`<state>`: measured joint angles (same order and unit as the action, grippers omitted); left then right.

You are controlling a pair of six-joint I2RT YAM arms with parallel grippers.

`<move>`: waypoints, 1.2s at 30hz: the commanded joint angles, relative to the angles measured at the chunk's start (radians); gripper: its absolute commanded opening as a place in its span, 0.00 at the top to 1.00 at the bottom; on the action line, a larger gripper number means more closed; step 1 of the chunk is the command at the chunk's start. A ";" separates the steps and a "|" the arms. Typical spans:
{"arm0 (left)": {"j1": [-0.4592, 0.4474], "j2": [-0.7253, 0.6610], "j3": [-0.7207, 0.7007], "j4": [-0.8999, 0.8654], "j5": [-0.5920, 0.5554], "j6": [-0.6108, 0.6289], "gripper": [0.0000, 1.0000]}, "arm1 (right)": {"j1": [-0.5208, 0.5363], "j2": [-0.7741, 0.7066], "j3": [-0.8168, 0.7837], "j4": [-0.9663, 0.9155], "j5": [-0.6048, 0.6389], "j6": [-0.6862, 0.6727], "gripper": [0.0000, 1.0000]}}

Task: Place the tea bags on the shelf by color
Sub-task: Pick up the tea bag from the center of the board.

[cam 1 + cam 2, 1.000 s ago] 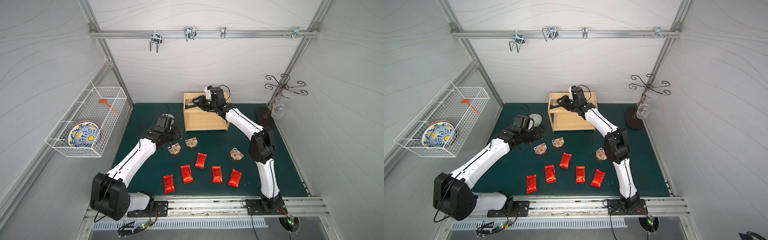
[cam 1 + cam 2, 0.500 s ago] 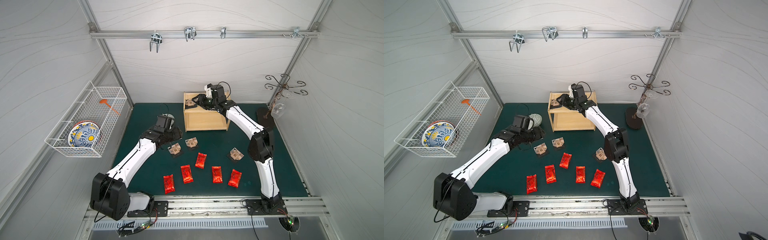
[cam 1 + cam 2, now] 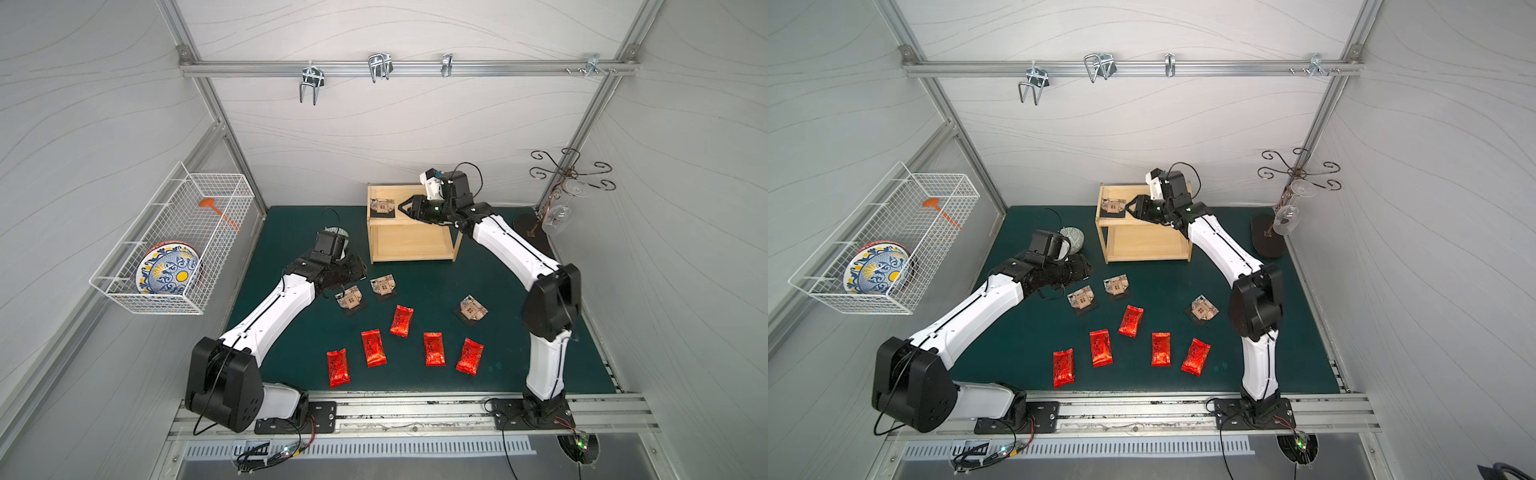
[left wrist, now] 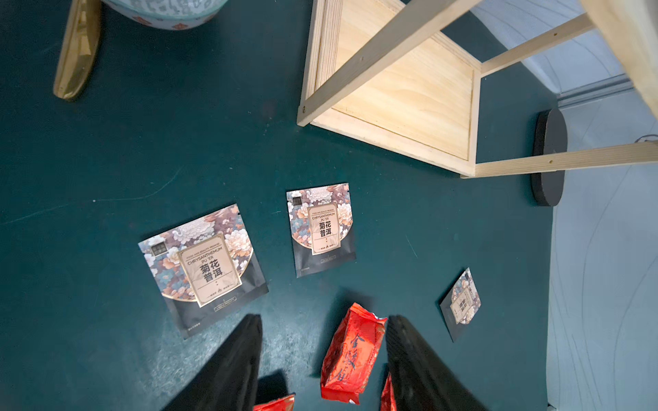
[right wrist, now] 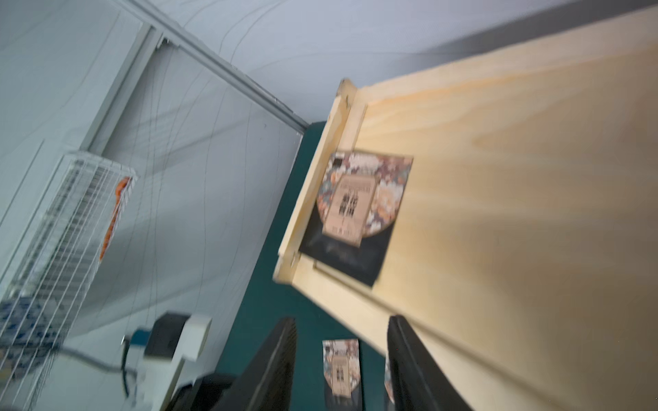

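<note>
While the right gripper (image 3: 401, 206) hangs over the top tier of the wooden shelf (image 3: 411, 243) with jaws apart and nothing between them, we read this as the tail end of a drop-off. One beige tea bag (image 3: 382, 206) lies flat at the left end of that tier, just beside the fingertips and apparently just set down. Nothing shows on the lower tier. The rest sit on the green mat (image 3: 498, 365): a left beige packet (image 3: 350, 297), a middle beige packet (image 3: 383, 286) just right of it, a right beige packet (image 3: 471, 308) well apart, and five red sachets (image 3: 433, 348) in a loose row nearer the arm bases. The left gripper (image 4: 324, 318) hovers low by the left beige packet, fingers spread and empty; the red sachet seen between them in the wrist view lies on the mat beyond. We judge one of nine placed. The likely next move is the left gripper moving to the middle beige packet. The packet is thin and flat, so the fingers must catch an edge. The right arm should clear the top tier first.
</note>
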<state>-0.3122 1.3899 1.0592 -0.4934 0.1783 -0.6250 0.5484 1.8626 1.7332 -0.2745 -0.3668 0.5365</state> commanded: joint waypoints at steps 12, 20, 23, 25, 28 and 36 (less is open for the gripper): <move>-0.047 0.287 0.043 0.173 0.031 -0.072 0.51 | 0.104 -0.143 -0.693 0.485 -0.057 -0.036 0.66; -0.074 0.435 0.135 0.205 0.015 -0.081 0.51 | 0.102 -0.013 -0.735 0.642 -0.022 0.025 0.66; -0.074 0.467 0.159 0.197 0.011 -0.074 0.51 | 0.103 0.032 -0.716 0.664 -0.019 0.034 0.66; -0.074 0.479 0.169 0.197 0.009 -0.071 0.51 | 0.099 0.053 -0.706 0.669 -0.019 0.039 0.66; -0.074 0.493 0.173 0.198 0.009 -0.070 0.51 | 0.089 0.077 -0.707 0.681 -0.028 0.049 0.66; -0.074 0.524 0.151 0.229 0.027 -0.085 0.52 | 0.081 0.129 -0.696 0.691 -0.032 0.056 0.66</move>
<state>-0.3866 1.8881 1.1942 -0.3046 0.1986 -0.6971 0.6346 1.9633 1.0164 0.3916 -0.3969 0.5808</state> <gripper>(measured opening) 0.486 0.336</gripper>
